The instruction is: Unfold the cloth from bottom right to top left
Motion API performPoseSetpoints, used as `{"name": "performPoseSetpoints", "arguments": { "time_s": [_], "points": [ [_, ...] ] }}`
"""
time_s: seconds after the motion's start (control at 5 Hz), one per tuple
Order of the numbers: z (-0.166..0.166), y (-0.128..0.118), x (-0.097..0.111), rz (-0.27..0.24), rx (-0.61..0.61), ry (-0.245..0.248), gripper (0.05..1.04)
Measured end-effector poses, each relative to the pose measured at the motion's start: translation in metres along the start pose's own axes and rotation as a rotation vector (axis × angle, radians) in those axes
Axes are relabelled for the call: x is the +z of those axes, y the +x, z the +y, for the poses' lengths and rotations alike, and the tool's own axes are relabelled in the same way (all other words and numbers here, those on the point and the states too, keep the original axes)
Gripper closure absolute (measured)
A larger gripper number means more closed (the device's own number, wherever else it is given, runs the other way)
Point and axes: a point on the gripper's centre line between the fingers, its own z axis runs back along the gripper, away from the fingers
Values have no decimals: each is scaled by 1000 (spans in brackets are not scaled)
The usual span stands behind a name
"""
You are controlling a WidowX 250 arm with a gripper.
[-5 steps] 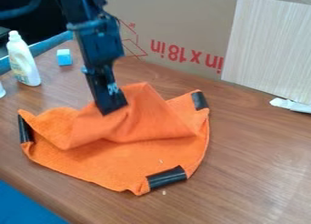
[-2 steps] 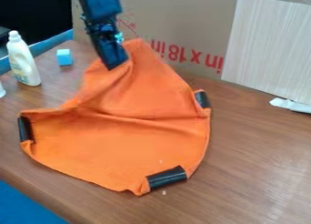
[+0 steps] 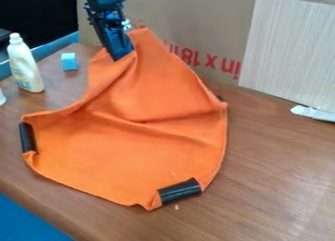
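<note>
The gripper [image 3: 122, 55] is at the upper left of the camera view, shut on the raised far part of the orange cloth [image 3: 144, 147]. From there the cloth slopes down to the table, with creases across its middle. Its near part lies flat. Black pieces are at the cloth's left corner and near corner, and a bit of another shows at its right edge.
A white bottle [image 3: 25, 63] and a light blue block [image 3: 69, 61] stand on the table [image 3: 281, 181] at the far left. A cardboard box [image 3: 196, 19] rises behind the cloth, with a pale panel [image 3: 288, 49] at right.
The gripper has moved up and away from the camera, drawing the held cloth with it. The cloth is more spread out, and its right black piece is now mostly covered.
</note>
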Motion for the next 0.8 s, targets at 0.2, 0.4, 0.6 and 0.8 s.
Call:
{"name": "performPoseSetpoints", "arguments": {
  "time_s": [0.2,0.4,0.6,0.8],
  "points": [
    [11,2,4,-9,25,6,1024],
    [20,2,8,-18,45,14,1024],
    [28,5,11,-29,68,14,1024],
    [36,6,17,-42,86,25,1024]
  ]
}}
